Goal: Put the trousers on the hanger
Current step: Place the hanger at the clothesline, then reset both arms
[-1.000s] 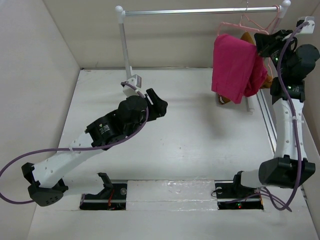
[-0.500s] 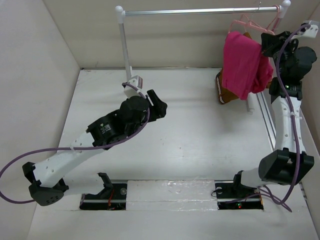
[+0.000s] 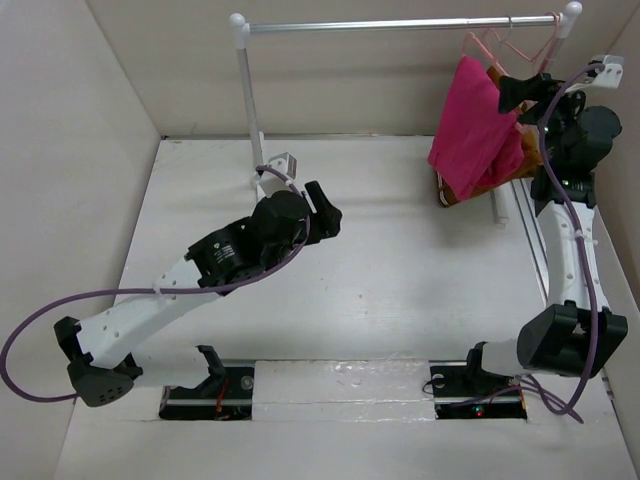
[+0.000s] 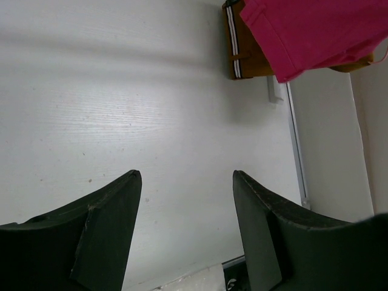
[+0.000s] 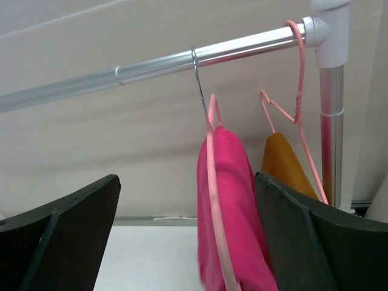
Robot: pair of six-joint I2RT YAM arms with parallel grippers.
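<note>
Top external view: trousers hang on the hanger at the right end of the rail, both grippers spread wide and empty.

Nearest, the left gripper (image 3: 326, 214) hovers over the middle of the white worktop (image 3: 400, 290), its jaws wide apart with only bare surface between them in the left wrist view (image 4: 185, 177). Farther back on the right, the right gripper (image 3: 514, 90) is raised beside the garment, its jaws also wide apart and gripping nothing (image 5: 187, 179). Beyond it the magenta trousers (image 5: 229, 200) are draped over the pale-pink hanger (image 5: 213, 176), whose wire hook sits over the silver rail (image 5: 151, 65). Just beside them, nearer the rail's end post, a mustard-brown garment (image 5: 284, 160) hangs on a second pink hanger (image 5: 300, 91).
</note>
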